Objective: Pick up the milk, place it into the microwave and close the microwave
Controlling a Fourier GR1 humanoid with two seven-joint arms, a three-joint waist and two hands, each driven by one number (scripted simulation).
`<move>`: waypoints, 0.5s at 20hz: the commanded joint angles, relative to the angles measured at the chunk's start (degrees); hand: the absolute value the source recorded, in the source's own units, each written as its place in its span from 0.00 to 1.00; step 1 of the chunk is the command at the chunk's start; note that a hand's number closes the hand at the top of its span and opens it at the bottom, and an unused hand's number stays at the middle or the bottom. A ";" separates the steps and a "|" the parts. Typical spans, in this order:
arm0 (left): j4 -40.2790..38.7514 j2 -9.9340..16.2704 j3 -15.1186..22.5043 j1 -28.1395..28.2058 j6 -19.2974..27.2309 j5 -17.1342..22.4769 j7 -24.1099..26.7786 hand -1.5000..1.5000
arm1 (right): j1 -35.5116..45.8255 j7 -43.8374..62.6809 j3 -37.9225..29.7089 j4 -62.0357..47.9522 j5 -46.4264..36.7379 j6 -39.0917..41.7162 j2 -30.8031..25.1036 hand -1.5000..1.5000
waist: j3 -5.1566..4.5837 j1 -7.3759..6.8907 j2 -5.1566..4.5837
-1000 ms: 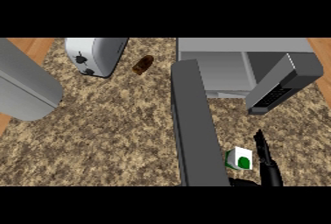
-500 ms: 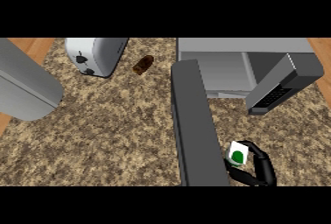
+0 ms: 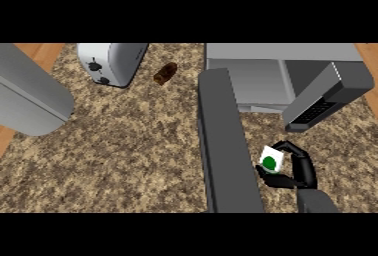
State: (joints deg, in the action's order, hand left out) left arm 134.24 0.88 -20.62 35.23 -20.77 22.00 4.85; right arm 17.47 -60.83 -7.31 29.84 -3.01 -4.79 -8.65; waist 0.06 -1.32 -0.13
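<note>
- Right hand [image 3: 289,172]: fingers and thumb curled round the milk [image 3: 271,160], a small white carton with a green mark. The carton sits in the hand at a tilt, near the view's lower right.
- The carton's lower part is hidden by the fingers, so how much of it the hand covers cannot be confirmed. Risk: it could shift in the hand during transfer.
- Open microwave door: a long dark grey bar just beside the carton, running up toward the microwave [image 3: 255,77]. The left hand does not show. Risk: the carton could brush this door if moved leftward.
- Microwave control panel: its dark edge just beyond the carton. Risk: a straight lift toward the cavity could clip the panel's lower corner.
- Cavity: open and grey, between the door and the control panel; the entry looks narrow from here.
- Toaster [image 3: 111,62] and a brown item [image 3: 165,73] lie well apart at upper left; no hazard judged.
</note>
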 commanded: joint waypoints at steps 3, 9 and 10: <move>3.53 0.36 -1.67 1.13 -0.77 5.20 -2.86 0.00 | 6.15 -6.67 -0.96 -7.34 -0.02 7.73 -3.90 1.00 | 0.10 -0.54 -0.17; 4.66 0.94 -0.05 -0.61 2.14 2.55 -4.09 0.00 | 6.70 -2.67 1.70 -3.29 0.68 17.43 -3.93 1.00 | 0.02 0.63 0.07; -0.82 -0.79 -0.26 -0.15 -0.19 0.58 0.95 0.00 | 7.27 -1.10 1.94 -0.57 1.38 16.73 -2.10 1.00 | -0.07 0.75 0.26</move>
State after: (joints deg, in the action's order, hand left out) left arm 134.31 0.66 -19.86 35.36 -20.13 22.19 4.53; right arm 23.51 -59.76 -6.24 26.93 -2.46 5.55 -11.67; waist 0.07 -0.99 -0.06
